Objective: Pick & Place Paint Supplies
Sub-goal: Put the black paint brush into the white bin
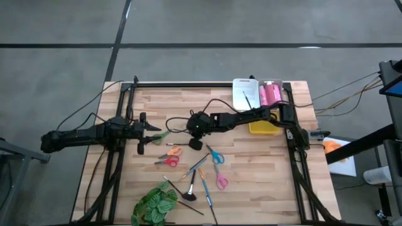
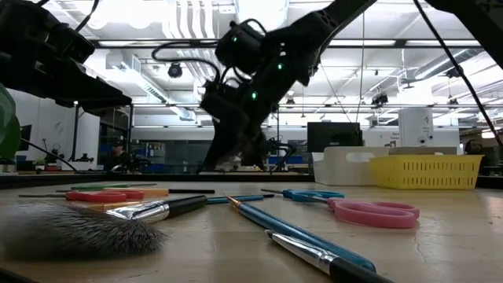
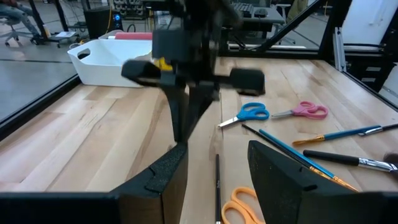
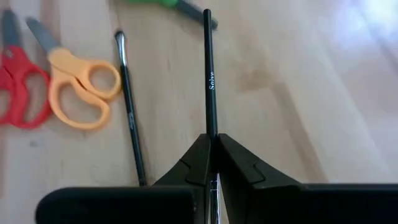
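My right gripper (image 1: pixel 196 139) hangs over the table's middle, shut on a thin black brush (image 4: pixel 210 74). My left gripper (image 3: pixel 214 171) is open, level above the table's left side (image 1: pixel 149 129), and faces the right gripper (image 3: pixel 180 118). A second black brush (image 4: pixel 127 106) lies flat beside orange scissors (image 4: pixel 81 87) and red scissors (image 4: pixel 15 81). Green scissors (image 1: pixel 160 135), blue scissors (image 1: pixel 215 156), pink scissors (image 1: pixel 221 181) and blue-handled brushes (image 1: pixel 204 187) lie on the wood. Pink tubes (image 1: pixel 270 93) lie in a clear box at the far right. My right gripper pinches the black brush's handle (image 4: pixel 211 127) between its two fingertips (image 4: pixel 198 155). The handle runs along the fingers and sticks out well past them, toward the green scissors. Whether its free end (image 4: pixel 206 14) touches the table, I cannot tell.
A white bin (image 1: pixel 245 94) and a yellow basket (image 1: pixel 264 128) stand at the far right, under the right arm. A green leafy plant (image 1: pixel 154 206) sits at the near edge beside a broad bristle brush (image 1: pixel 187 196). Black frame rails (image 1: pixel 207 85) border the table.
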